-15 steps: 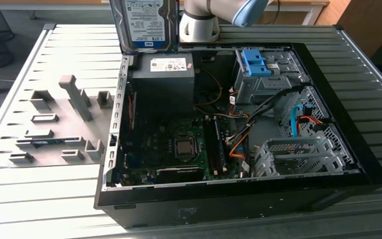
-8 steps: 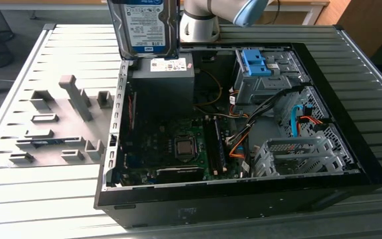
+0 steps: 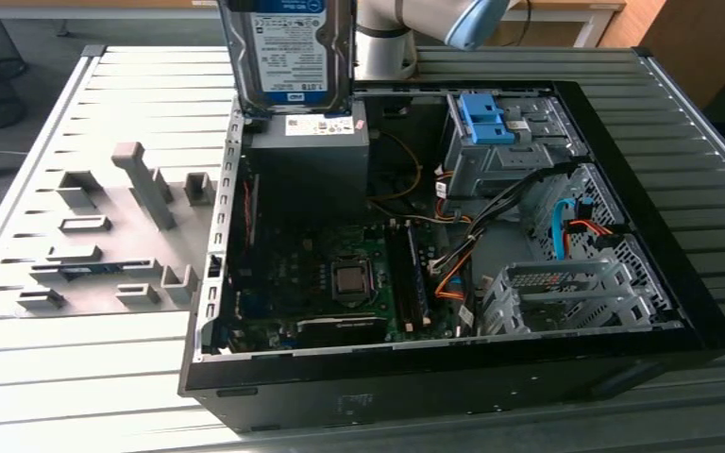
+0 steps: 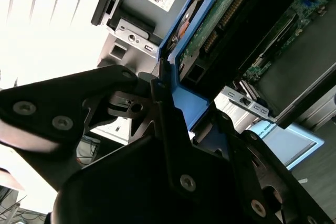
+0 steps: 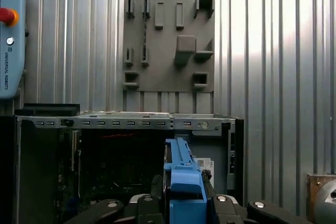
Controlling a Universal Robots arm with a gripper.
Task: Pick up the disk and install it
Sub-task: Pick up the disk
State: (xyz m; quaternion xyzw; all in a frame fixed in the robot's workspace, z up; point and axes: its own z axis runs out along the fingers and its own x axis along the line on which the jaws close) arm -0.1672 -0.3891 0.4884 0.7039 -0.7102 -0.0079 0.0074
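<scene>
One computer case [image 3: 463, 392] lies open on the slatted metal worktop [image 3: 86, 377]. Inside it, a green motherboard [image 3: 325, 283] covers the floor. A dark grey box [image 3: 306, 165] with a small white sticker fills the far corner toward the exterior view's left. Toward the exterior view's right, a metal bay at the far end carries a bare blue bracket [image 3: 486, 118]. Nearer the camera stands a perforated silver drive cage [image 3: 564, 293]. Orange and black cables [image 3: 457, 260] run between the board and the cages, and a blue cable [image 3: 562, 222] loops beside them. Outside the case, on the exterior view's left, a grey fixture board [image 3: 98, 245] with raised blocks rests on the worktop.

The tool [image 4: 176, 103] is closed on the disk [image 3: 283, 52]. In the second wrist view its black fingers [image 4: 94, 90] press from both sides on the blue rail along one edge. The disk is held upright on edge, with its white-and-blue label facing the exterior camera. It hangs over the dark grey box, below the robot arm [image 3: 395, 28]. Its lower edge lines up with the top of the box, and I cannot tell whether the two touch. In the first wrist view the disk [image 5: 181, 174] shows edge-on, blue rail towards the camera, over the open case.
</scene>
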